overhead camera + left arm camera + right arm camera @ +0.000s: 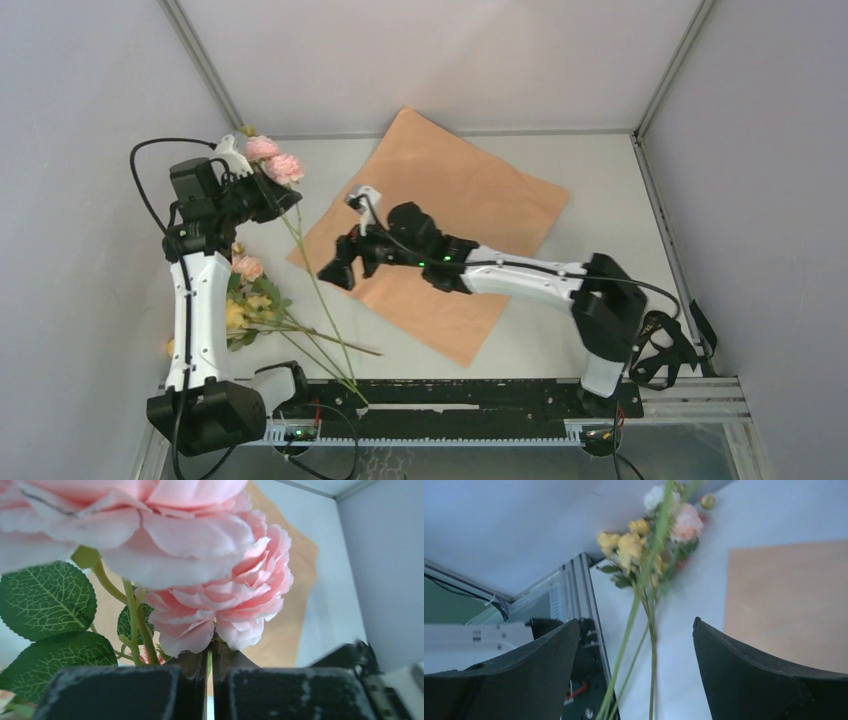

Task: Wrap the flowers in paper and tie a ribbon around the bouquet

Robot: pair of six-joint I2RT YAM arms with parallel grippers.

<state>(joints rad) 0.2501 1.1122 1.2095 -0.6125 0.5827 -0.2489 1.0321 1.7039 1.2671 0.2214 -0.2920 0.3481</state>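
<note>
Top external view: the left gripper (266, 197) is clamping shut on the thin green stem (318, 285) of two pink blooms (274, 160), holding them aloft at the far left of the bench (600, 180). The stem is trailing down toward the bench's near edge. The rest of the flowers (250, 300), yellow and pink with green leaves, are lying on the bench beside the left arm. The paper (480, 200) is lying flat at the bench's centre, peach side up, one corner pointing toward the back wall. The right gripper (340, 268) is hovering with its jaws wide apart at the paper's left edge, holding nothing. Left wrist view: the fingers are pressing together on the stem just under the blooms. Right wrist view: green stems are showing, blurred, between the spread fingers (514, 675); whether either finger is touching them is hard to judge.
</note>
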